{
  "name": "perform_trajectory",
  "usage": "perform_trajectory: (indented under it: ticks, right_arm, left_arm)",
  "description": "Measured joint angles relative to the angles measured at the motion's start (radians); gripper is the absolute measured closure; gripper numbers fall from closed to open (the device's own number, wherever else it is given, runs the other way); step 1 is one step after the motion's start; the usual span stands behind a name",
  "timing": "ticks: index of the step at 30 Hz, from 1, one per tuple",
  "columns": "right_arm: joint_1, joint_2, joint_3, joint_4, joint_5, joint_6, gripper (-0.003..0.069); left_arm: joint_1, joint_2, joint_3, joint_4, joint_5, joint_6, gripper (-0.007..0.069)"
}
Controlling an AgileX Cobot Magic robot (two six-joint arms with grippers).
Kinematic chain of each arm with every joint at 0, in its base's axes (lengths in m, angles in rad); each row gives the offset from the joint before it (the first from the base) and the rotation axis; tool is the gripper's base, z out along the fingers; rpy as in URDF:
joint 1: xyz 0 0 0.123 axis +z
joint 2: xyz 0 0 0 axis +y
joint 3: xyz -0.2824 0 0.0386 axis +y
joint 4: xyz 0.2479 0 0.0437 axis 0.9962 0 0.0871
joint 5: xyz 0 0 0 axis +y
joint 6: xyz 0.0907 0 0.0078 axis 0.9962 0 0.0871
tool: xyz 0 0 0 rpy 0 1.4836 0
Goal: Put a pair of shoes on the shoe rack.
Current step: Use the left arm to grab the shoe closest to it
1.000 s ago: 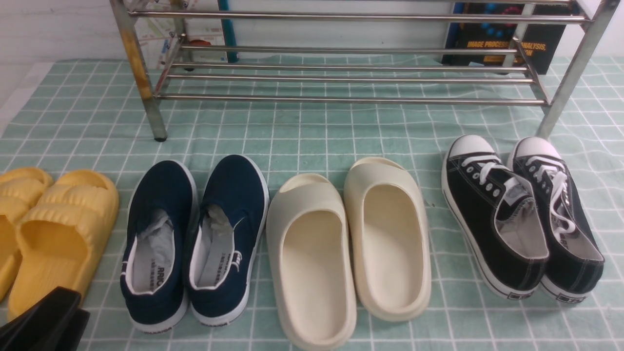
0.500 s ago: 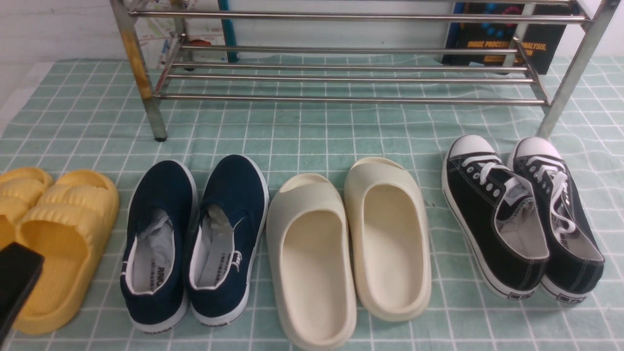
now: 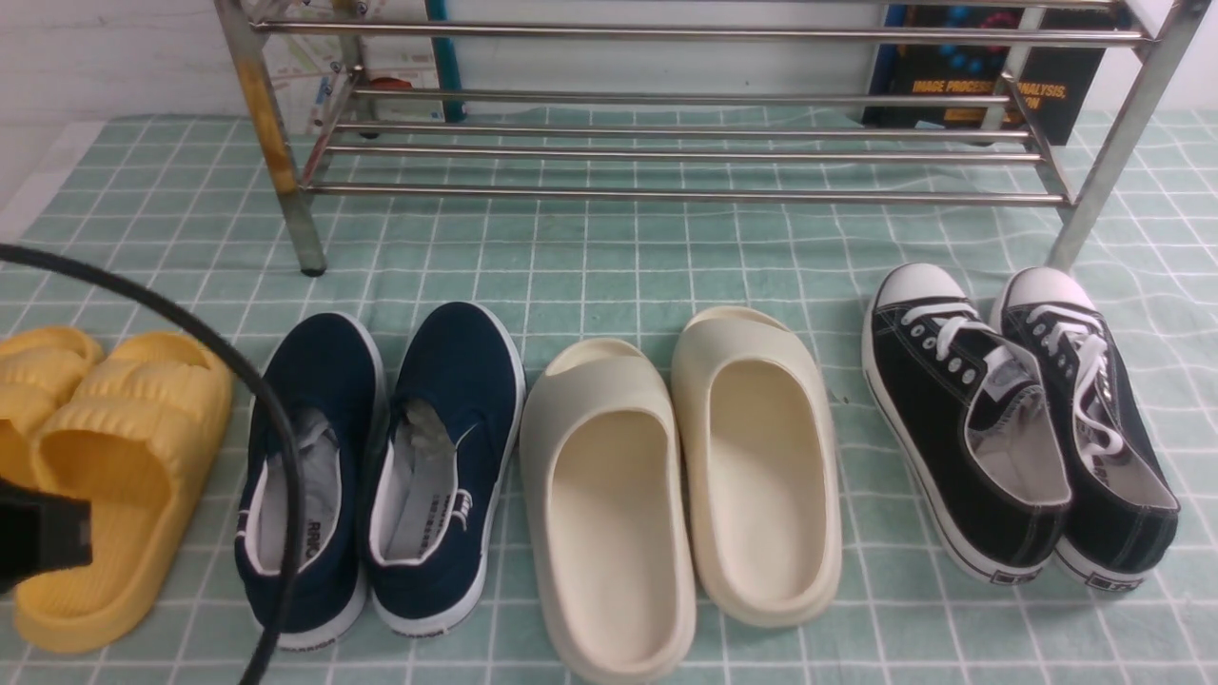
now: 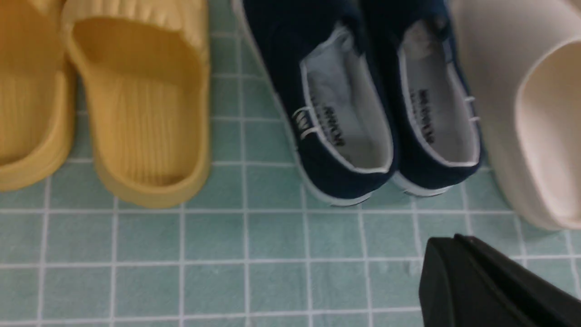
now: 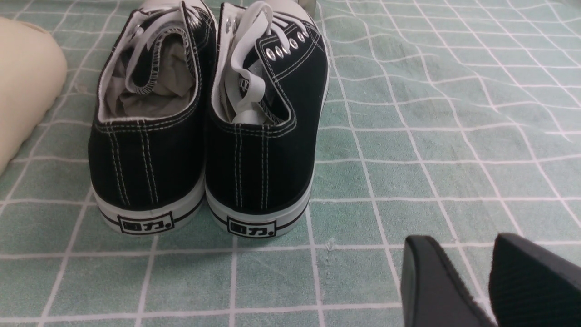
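- Front view: the pair of shoes, navy slip-ons, stands side by side on the green checked cloth, toes towards the shoe rack. The rack stands beyond the pair and well apart from it, and no shoe rests on the bars in view.
- Yellow slides lie just left of the pair, cream slides just right of it, and black sneakers farther right.
- A black cable arcs in front of the pair's left shoe. A dark part of the left arm shows left of the pair, over the yellow slides.
- Left wrist view: the left gripper hangs near the pair's heels but apart from them, over bare cloth. Its fingers are pressed together with nothing between them.
- Right wrist view: the pair is out of sight here. The right gripper hovers behind the sneakers' heels, far right of the pair, its fingers a little apart and empty.
- Progress, as I judge it: nothing is done. Neither navy shoe is gripped or lifted, so grasping, carrying and setting both on the rack all remain.
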Motion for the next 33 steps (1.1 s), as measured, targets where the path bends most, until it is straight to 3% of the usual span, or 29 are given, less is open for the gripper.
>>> perform_trajectory:
  ticks: [3,7,9,10,11,12,13,16,24,33]
  right_arm:
    - [0.0,0.0,0.0,0.0,0.0,0.0,0.0419]
    - [0.0,0.0,0.0,-0.001,0.0,0.0,0.0419]
    - [0.0,0.0,0.0,-0.001,0.0,0.0,0.0419]
    - [0.0,0.0,0.0,-0.001,0.0,0.0,0.0419]
    - [0.0,0.0,0.0,-0.001,0.0,0.0,0.0419]
    - [0.0,0.0,0.0,-0.001,0.0,0.0,0.0419]
    - [0.0,0.0,0.0,-0.001,0.0,0.0,0.0419]
    - [0.0,0.0,0.0,-0.001,0.0,0.0,0.0419]
    - [0.0,0.0,0.0,-0.001,0.0,0.0,0.0419]
    - [0.0,0.0,0.0,-0.001,0.0,0.0,0.0419]
  left_arm:
    - [-0.048,0.086,-0.01,0.045,-0.007,-0.035,0.0638]
    - [-0.187,0.238,-0.012,0.156,-0.013,-0.11,0.0636]
    - [-0.249,0.341,-0.013,0.257,-0.02,-0.235,0.062]
    - [-0.251,0.356,-0.012,0.265,-0.024,-0.262,0.0617]
    - [-0.261,0.416,-0.014,0.321,-0.041,-0.378,0.0597]
    - [-0.261,0.423,-0.014,0.326,-0.047,-0.391,0.0592]
    - [-0.261,0.487,-0.015,0.363,-0.072,-0.5,0.0561]
    - [-0.261,0.56,-0.015,0.382,-0.13,-0.589,0.0501]
    - [-0.261,0.715,-0.016,0.386,-0.267,-0.692,0.0336]
    - [-0.264,0.763,-0.016,0.388,-0.325,-0.72,0.0324]
